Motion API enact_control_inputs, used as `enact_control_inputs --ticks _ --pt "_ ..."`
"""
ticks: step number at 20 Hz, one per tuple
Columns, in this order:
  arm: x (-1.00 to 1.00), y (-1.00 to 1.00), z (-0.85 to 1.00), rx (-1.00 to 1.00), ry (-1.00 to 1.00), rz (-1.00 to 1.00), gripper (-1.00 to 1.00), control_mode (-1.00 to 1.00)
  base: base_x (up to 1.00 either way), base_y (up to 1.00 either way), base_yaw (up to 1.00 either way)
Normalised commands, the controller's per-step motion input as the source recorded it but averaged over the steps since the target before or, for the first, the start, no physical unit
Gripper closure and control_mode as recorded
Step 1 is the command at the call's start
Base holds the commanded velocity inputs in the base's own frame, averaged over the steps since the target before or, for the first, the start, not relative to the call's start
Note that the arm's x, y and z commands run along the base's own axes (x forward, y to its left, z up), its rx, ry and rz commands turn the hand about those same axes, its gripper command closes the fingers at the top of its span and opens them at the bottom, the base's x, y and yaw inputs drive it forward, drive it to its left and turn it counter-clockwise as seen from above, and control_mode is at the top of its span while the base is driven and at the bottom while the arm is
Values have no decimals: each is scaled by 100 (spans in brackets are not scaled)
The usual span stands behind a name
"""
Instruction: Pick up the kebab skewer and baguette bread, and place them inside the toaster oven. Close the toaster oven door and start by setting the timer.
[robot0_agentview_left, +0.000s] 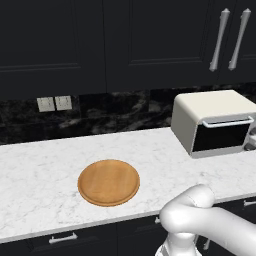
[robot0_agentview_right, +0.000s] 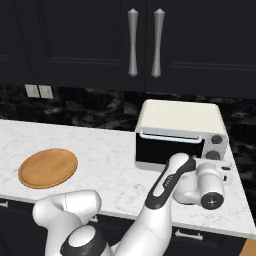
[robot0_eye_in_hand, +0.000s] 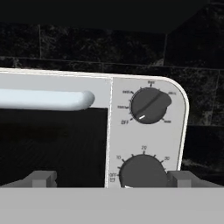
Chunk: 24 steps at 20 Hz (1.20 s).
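The cream-white toaster oven (robot0_agentview_left: 200, 112) (robot0_agentview_right: 180, 116) stands at the back right of the marble counter. Its dark glass door (robot0_agentview_right: 167, 149) (robot0_eye_in_hand: 52, 144) is shut, with the silver bar handle (robot0_eye_in_hand: 48, 99) across its top. My gripper (robot0_eye_in_hand: 112, 179) (robot0_agentview_right: 215, 164) hovers close in front of the oven's knob panel, open, with nothing between its fingers. The lower knob (robot0_eye_in_hand: 143, 171) sits just ahead, nearer the right fingertip (robot0_eye_in_hand: 183, 178). The upper knob (robot0_eye_in_hand: 150, 105) is above it. The kebab skewer and baguette bread are hidden.
A round wooden board (robot0_agentview_left: 108, 182) (robot0_agentview_right: 48, 167) lies bare on the counter to the left. Wall outlets (robot0_agentview_left: 54, 103) are set in the dark backsplash. Dark cabinets with silver handles (robot0_agentview_right: 145, 42) hang above the oven. The counter's right end (robot0_agentview_right: 245, 210) is just past the oven.
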Motion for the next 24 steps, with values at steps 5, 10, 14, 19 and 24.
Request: enact_control_inputs --ticks 5,10,14,19,24 --pt "0 -14 -23 0 0 0 -100 -100 0 0 0" --pt "0 -7 -12 0 0 0 -100 -100 0 0 0" --pt "2 0 -2 0 0 0 -100 -100 0 0 0" --pt "13 -1 -1 2 0 0 -100 -100 0 0 0" --pt "21 -4 -1 4 0 0 -100 -100 0 0 0"
